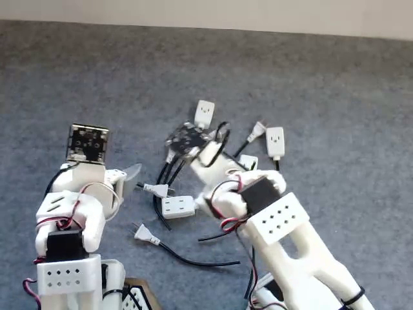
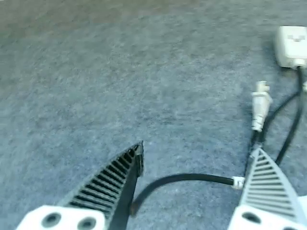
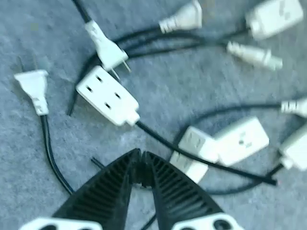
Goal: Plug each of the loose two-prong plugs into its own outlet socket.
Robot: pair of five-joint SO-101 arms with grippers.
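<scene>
**Loose on the grey carpet (image 1: 335, 77)**

At nine o'clock, the left gripper (image 2: 199, 149) spread wide, a black cable (image 2: 192, 178) lying between its fingers (image 2: 112, 179). Right gripper (image 3: 141, 155) pressed together over the carpet. Near the middle, a white socket block (image 1: 179, 206); just beside it at ten o'clock, a plug (image 1: 155, 189); at seven o'clock, a second plug (image 1: 147, 236), apart.

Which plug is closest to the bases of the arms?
The plug lying alone lowest in the high view, its black cable trailing right. The others sit farther out among the outlets.
</scene>
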